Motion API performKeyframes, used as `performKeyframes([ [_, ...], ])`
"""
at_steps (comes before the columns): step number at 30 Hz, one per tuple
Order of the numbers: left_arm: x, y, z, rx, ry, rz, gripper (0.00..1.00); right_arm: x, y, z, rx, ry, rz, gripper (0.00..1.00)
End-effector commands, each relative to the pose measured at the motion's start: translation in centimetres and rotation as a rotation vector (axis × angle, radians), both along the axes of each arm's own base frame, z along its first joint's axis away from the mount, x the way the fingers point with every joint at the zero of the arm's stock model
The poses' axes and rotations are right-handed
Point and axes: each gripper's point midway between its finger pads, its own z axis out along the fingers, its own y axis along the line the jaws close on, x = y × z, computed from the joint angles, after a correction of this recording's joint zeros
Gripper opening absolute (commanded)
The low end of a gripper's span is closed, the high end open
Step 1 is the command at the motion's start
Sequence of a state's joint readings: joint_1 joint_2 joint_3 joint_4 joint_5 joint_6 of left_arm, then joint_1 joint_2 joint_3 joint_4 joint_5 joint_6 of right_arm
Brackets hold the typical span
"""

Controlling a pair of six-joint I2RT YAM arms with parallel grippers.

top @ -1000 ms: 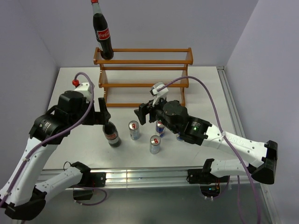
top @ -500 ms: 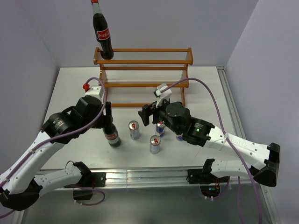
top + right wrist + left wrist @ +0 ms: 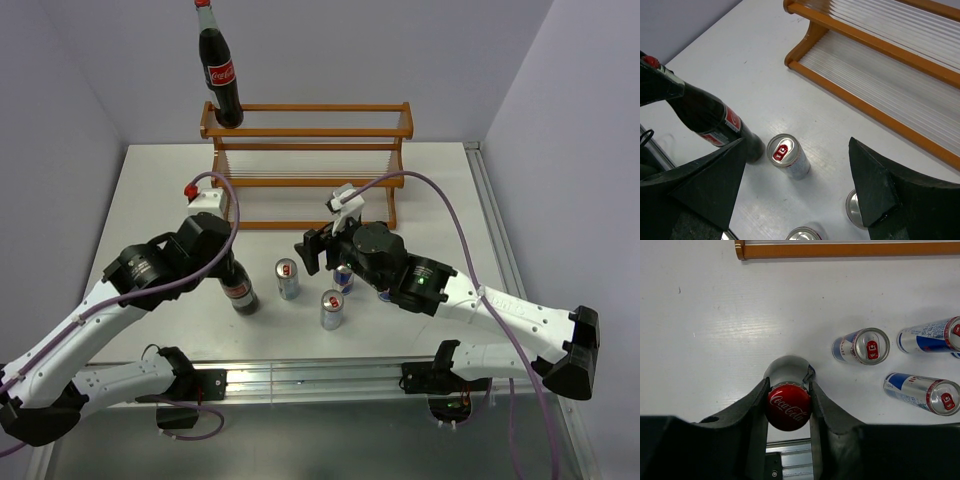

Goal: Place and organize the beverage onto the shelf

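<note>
A dark cola bottle (image 3: 240,292) with a red cap (image 3: 788,407) stands upright on the table, and my left gripper (image 3: 788,399) is shut on its capped neck from above. A second cola bottle (image 3: 220,75) stands at the left end of the top tier of the wooden shelf (image 3: 305,160). Four slim blue-and-silver cans (image 3: 288,279) (image 3: 332,309) (image 3: 343,277) stand to the right of the held bottle. My right gripper (image 3: 318,250) hovers open above the cans; between its fingers the right wrist view shows two cans (image 3: 787,156).
In the left wrist view the shelf's front rail (image 3: 840,250) runs along the top edge and the table's metal edge (image 3: 790,460) lies just below the bottle. The right arm's purple cable (image 3: 440,200) arcs over the shelf's lower right corner.
My left gripper has come in over the table bottle and closed from wide open onto its cap. The right arm has hardly moved and its jaws stay open.
</note>
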State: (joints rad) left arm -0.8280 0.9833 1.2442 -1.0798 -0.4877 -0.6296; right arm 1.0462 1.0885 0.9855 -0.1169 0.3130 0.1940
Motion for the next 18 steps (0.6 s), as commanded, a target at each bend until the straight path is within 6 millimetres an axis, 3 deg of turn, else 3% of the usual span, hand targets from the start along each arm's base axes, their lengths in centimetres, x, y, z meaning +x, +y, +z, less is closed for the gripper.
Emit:
performKeyframes([
  [1, 0.3, -0.1, 0.7, -0.038, -0.033, 0.032, 0.01, 0.0, 0.3, 1.3, 0.057, -0.026, 0.016, 0.89],
  [8, 0.8, 0.9, 4.0, -0.045, -0.113, 0.056, 0.00, -0.3, 2.1, 1.1, 0.057, -0.040, 0.095, 0.90],
  [13, 1.0, 0.7, 7.2, -0.091, -0.197, 0.016, 0.00, -1.6, 4.9, 1.5, 0.092, -0.074, 0.252, 0.90],
  [18, 1.2, 0.6, 8.5, -0.091, -0.231, -0.002, 0.00, -2.2, 7.8, 0.8, 0.089, -0.055, 0.367, 0.89],
])
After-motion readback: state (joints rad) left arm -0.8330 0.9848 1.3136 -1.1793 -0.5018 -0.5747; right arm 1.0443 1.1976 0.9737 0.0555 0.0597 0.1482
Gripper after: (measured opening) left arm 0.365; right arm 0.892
